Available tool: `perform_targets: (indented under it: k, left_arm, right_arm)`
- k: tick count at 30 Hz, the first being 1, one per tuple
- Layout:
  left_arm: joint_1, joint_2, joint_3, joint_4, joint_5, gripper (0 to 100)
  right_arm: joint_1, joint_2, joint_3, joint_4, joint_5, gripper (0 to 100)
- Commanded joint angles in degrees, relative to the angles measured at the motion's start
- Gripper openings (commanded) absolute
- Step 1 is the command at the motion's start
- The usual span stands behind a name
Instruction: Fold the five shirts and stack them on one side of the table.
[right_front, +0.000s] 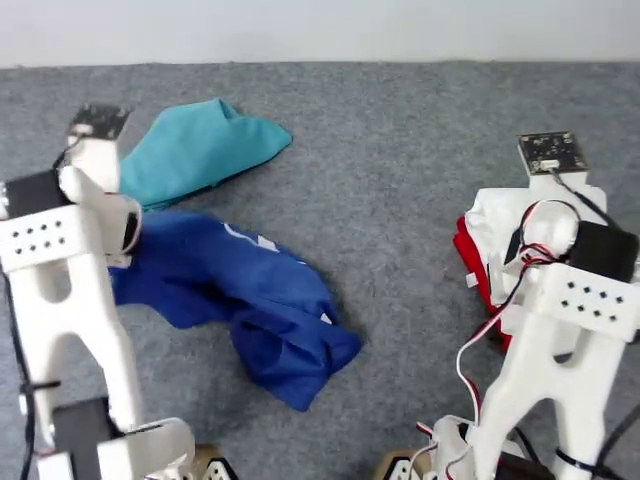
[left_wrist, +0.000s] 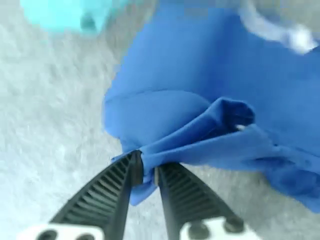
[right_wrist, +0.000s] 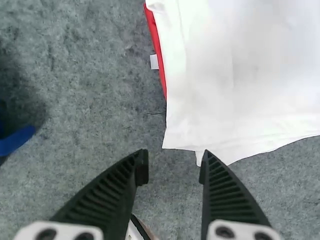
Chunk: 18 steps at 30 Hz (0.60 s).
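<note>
Soft, matt cloth in the blue shirt (left_wrist: 210, 100), teal shirt (right_front: 200, 150) and white shirt (right_wrist: 240, 75). Rough, fuzzy grey covering on the desk (right_front: 400, 200). Ribbed matt black plastic fingers (right_wrist: 115, 195); smooth white plastic arms (right_front: 60, 290).

Nothing legible shows anywhere. The blue shirt (right_front: 250, 300) carries a white print (right_front: 245, 238), too creased and small to make out. It lies farther along the cloth from the left gripper (left_wrist: 145, 172), which is clamped on a fold at the shirt's edge. A small white tag (right_wrist: 154, 61) sticks out beside the red shirt (right_wrist: 161, 75) under the white shirt (right_wrist: 240, 75) — just ahead of the right gripper (right_wrist: 172, 167), whose jaws stand apart — and no writing can be made out on it.
</note>
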Motion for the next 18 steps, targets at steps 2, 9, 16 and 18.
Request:
perform_targets:
  k: [2,9,16,18]
  left_arm:
    - [9.76,-9.93,-2.68,1.32,0.88,1]
    - [16.79,-16.53,-0.84,1.32,0.88,1]
    - [16.79,-18.29,4.18,1.32,0.88,1]
    - [16.79,-19.43,4.88,1.32,0.88,1]
  right_arm:
    - [-6.29,-1.01,0.26,-0.48,0.53,18.0]
    - [-27.91,-1.01,7.56,-6.46,0.62,17.9]
    - [-42.51,-0.92,18.81,-16.66,1.32,17.7]
    - [-43.12,-0.92,23.21,-19.56,4.04,17.7]
